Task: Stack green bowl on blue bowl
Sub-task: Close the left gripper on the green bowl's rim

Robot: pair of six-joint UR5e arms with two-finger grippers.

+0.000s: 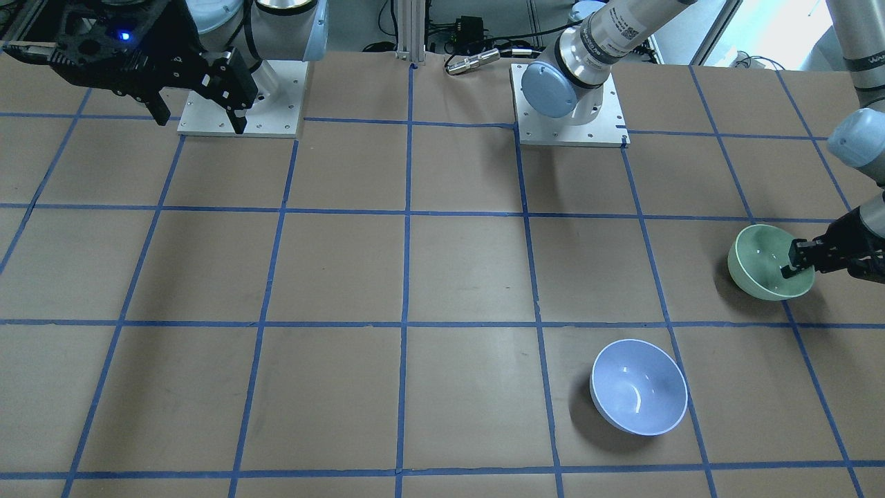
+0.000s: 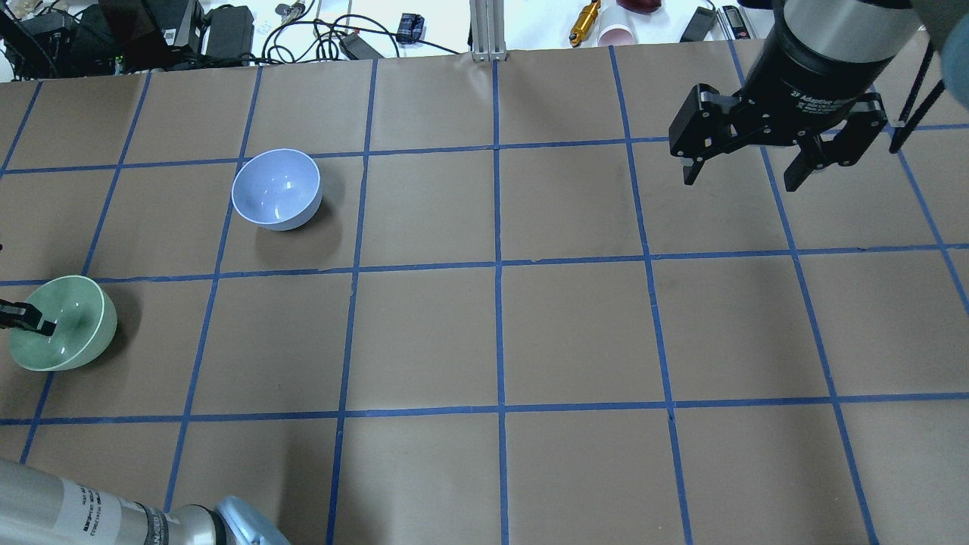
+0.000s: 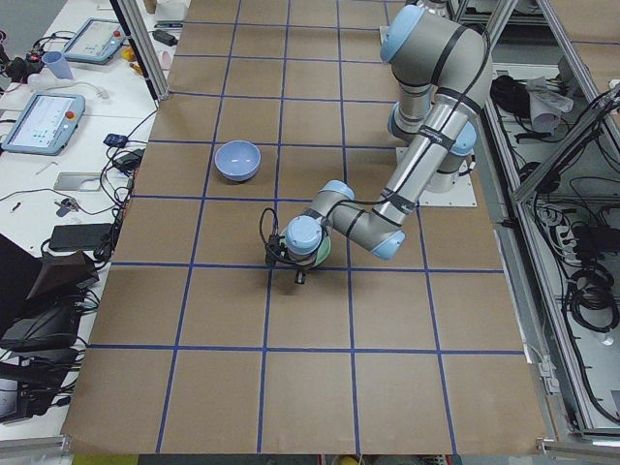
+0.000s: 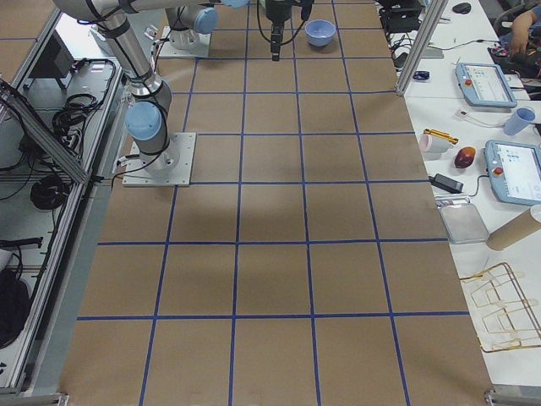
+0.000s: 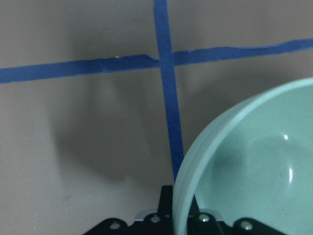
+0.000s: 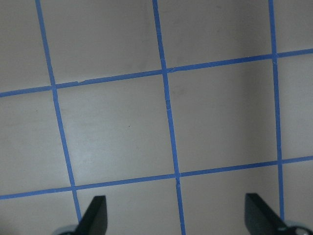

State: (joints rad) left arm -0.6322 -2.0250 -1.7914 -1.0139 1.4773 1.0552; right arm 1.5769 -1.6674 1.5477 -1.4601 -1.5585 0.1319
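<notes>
Progress looks early: the green bowl (image 1: 760,266) sits tilted near the left end of the surface (image 1: 442,277), well apart from the empty blue bowl (image 1: 639,395), so lift, carry and placing all remain. The left pincer (image 1: 795,268) reaches in low and almost straight down, clamped on the green bowl's rim with one finger inside. The right pincer (image 2: 740,180) hangs high, fingers apart.

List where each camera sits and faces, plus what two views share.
Front-facing: across the table, facing the robot's bases; green bowl, blue bowl.
Overhead: behind robot, looking down; open right jaws, left arm.
Left side: table's end; left arm near.
Right side: opposite end; right arm near.
Left wrist: down at green bowl's rim between left jaws.
Right wrist: down at taped grid; open right jaws.
Shared: front-facing and overhead show both bowls.
</notes>
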